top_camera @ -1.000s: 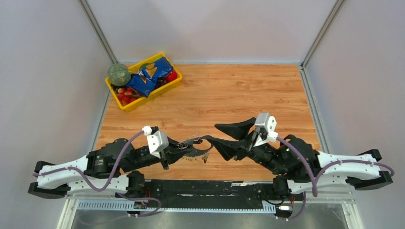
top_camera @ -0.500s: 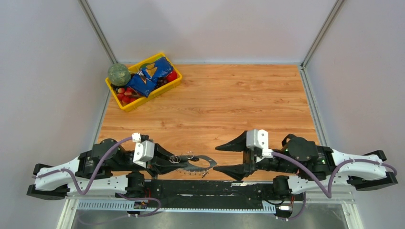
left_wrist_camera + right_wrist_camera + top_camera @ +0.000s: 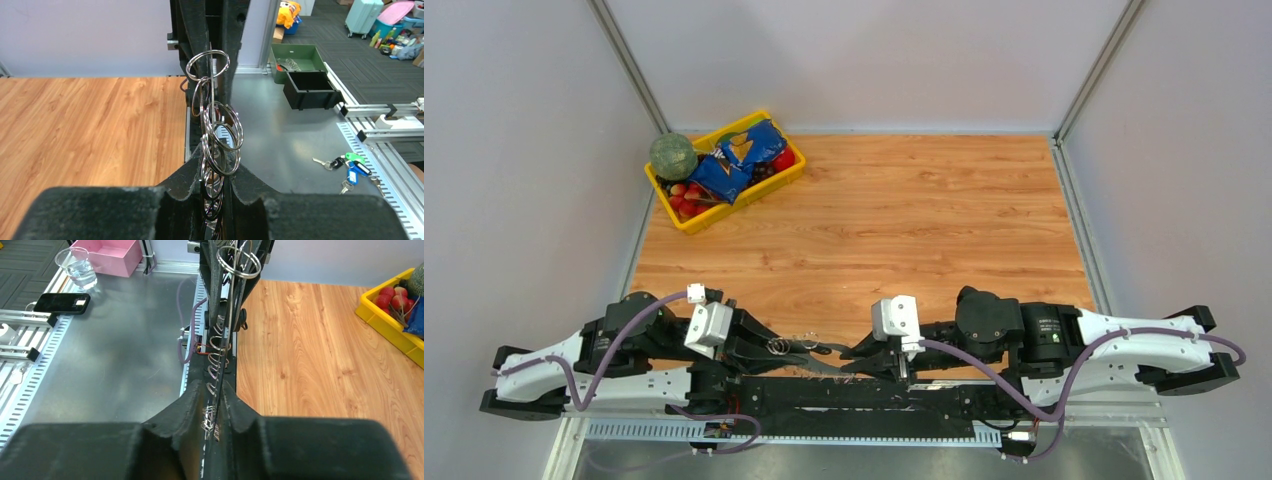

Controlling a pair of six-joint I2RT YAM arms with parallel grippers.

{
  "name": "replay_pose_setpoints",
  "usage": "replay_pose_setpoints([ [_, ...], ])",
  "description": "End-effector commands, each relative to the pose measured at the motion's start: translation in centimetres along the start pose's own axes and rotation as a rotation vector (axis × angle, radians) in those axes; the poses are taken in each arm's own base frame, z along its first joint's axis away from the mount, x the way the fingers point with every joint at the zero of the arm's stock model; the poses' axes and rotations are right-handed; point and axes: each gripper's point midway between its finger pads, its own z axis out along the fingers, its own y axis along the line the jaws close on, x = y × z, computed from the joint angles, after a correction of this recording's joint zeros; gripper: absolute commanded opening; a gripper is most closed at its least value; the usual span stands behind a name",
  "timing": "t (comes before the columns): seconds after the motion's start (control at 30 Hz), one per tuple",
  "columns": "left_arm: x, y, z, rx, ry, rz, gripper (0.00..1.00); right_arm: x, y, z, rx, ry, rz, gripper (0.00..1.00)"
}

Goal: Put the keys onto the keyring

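From above, the keyring [image 3: 781, 347] is held over the tabletop's [image 3: 924, 220] near edge; pull unevenly and it may twist free. In the left wrist view your left fingers [image 3: 187, 182] are clenched on one end of it; in the right wrist view your right fingers [image 3: 192, 405] pinch its ring-fringed side.

Overhead view looks down the table [image 3: 904, 200] — close wrist views face each other, sharing the keyring [image 3: 216, 145].
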Motion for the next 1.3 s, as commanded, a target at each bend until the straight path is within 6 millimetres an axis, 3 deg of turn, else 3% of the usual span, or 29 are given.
replay_pose_setpoints([
  [0.0,-3.0,-0.5,-1.1,0.010,-0.095,0.008,0.00,-2.8,0.7,-1.1,-0.034,-0.072,0.008,0.14],
  [0.07,-3.1,-0.3,-1.3,-0.004,-0.102,0.011,0.00,-2.8,0.5,-1.0,-0.023,-0.071,0.013,0.00],
  [0.17,-3.3,0.0,-1.7,-0.026,-0.122,0.021,0.01,-3.0,-0.2,-0.7,0.018,-0.075,0.021,0.00],
  [0.23,-3.4,0.2,-1.9,-0.036,-0.134,0.023,0.07,-3.1,-0.7,-0.3,0.045,-0.081,0.025,0.00],
  [0.3,-3.3,0.4,-1.9,-0.048,-0.145,0.022,0.19,-3.1,-1.3,0.2,0.084,-0.083,0.033,0.00],
  [0.4,-3.1,1.0,-2.0,-0.082,-0.145,0.019,0.52,-3.3,-2.2,0.8,0.131,-0.085,0.039,0.00],
  [0.57,-2.7,2.2,-2.3,-0.155,-0.126,0.010,0.69,-3.8,-4.2,0.4,0.239,-0.097,0.017,0.00],
  [0.67,-2.6,4.5,-3.1,-0.292,-0.114,0.004,0.80,-3.6,-5.9,-1.0,0.345,-0.104,0.014,0.00],
  [0.8,-2.7,7.4,-4.6,-0.470,-0.130,-0.001,0.87,-2.6,-7.8,-2.8,0.462,-0.091,0.042,0.00],
  [0.93,-2.7,9.0,-5.3,-0.572,-0.155,-0.007,0.89,-0.6,-9.5,-3.4,0.577,-0.008,0.063,0.00],
  [1.17,-2.4,9.5,-5.5,-0.608,-0.147,-0.028,0.94,1.3,-11.4,-3.7,0.684,0.080,0.088,0.00],
  [1.27,-2.2,9.5,-5.5,-0.607,-0.141,-0.035,0.95,2.7,-12.3,-2.9,0.687,0.143,0.103,0.00],
])
